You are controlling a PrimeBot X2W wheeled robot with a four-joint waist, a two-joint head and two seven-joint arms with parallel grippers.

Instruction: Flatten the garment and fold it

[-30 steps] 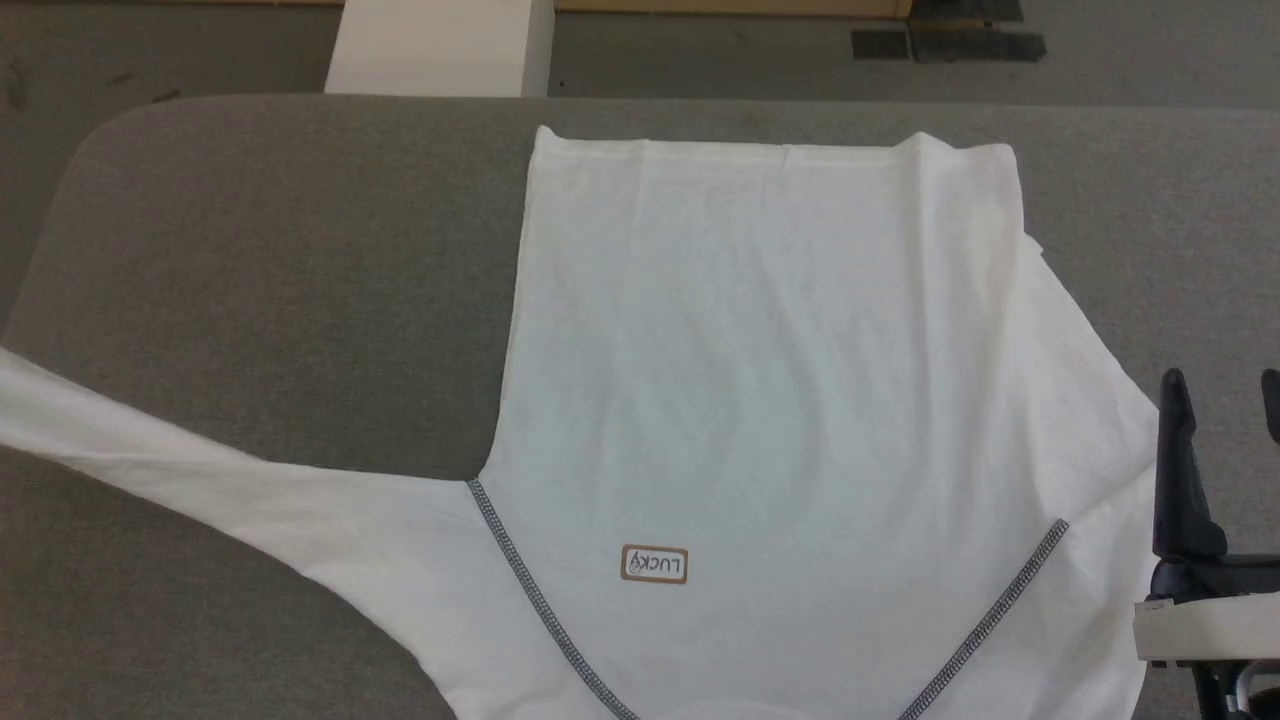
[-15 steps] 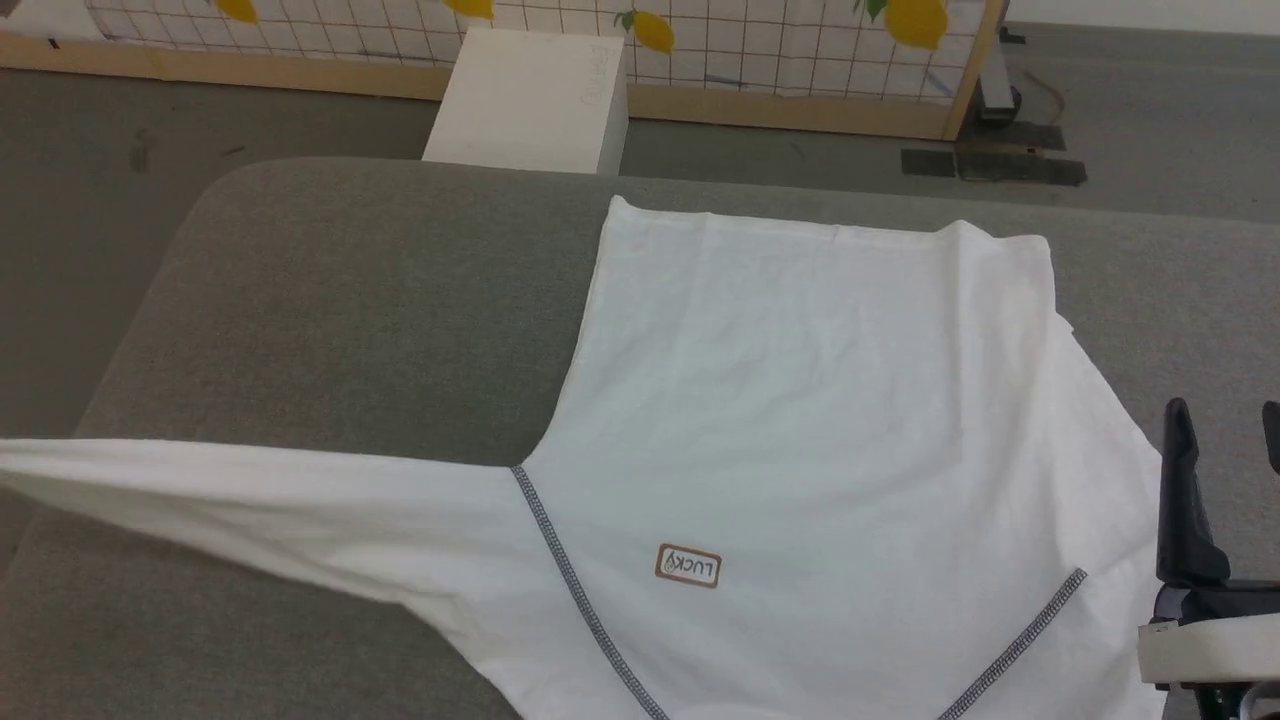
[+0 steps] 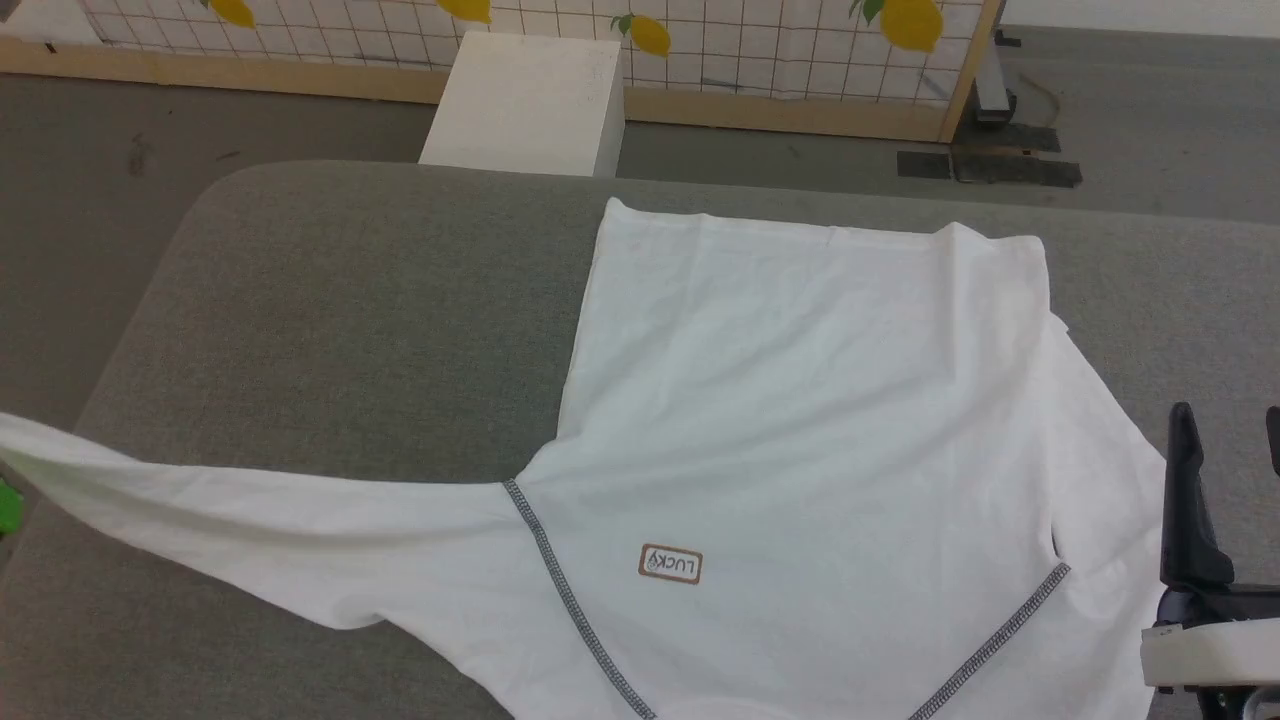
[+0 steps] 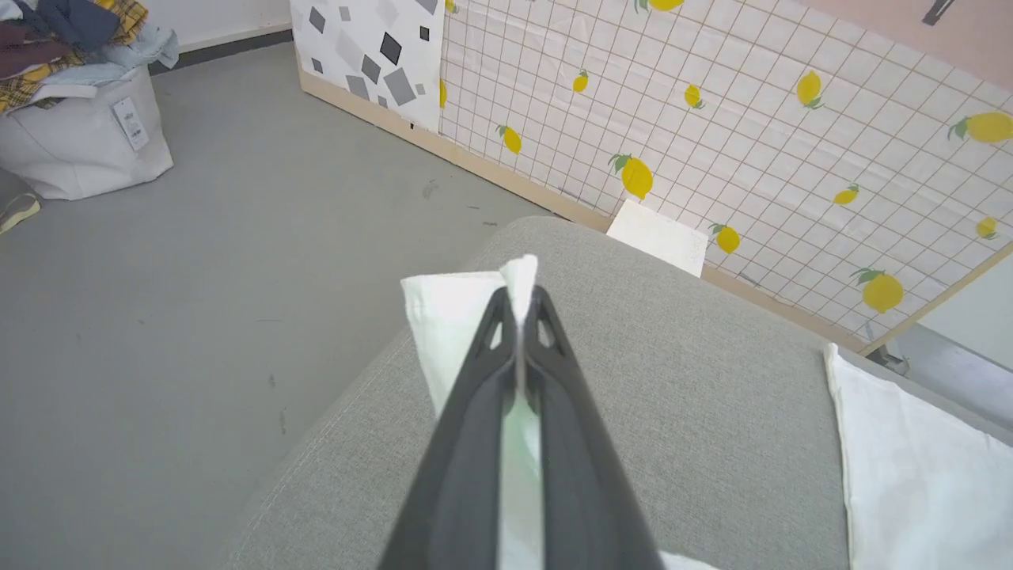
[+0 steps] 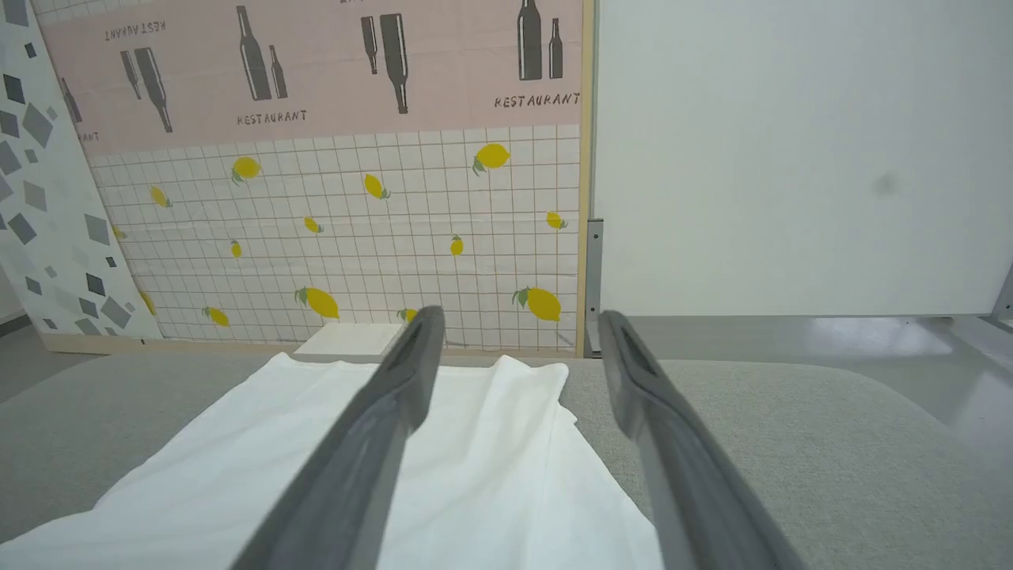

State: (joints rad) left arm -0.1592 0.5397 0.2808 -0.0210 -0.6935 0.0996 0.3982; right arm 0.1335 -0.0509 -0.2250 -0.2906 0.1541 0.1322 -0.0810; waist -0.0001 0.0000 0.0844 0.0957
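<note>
White garment point(image 3: 800, 400), sleeve point(image 3: 250, 510) end clamped between left fingers point(image 4: 467, 451)

The large white soft-fabric long-sleeved shirt point(image 3: 800, 400) lies spread on the grey cloth-covered table point(image 3: 350, 300), just left of the right gripper point(image 3: 1228, 412). One sleeve stretches far left, its end between the left gripper point(image 4: 520, 294) fingers. Beyond both grippers, behind the table, stands a rigid white box point(image 3: 525, 100).

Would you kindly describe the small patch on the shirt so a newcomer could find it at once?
Start at the grey padded table, where a white garment lies spread. Near its close end, between two grey stitched diagonal seams, sits the patch, nearer the left one. It is a small brown-bordered rectangle reading LUCKY, the one mark on plain white cloth.
</note>
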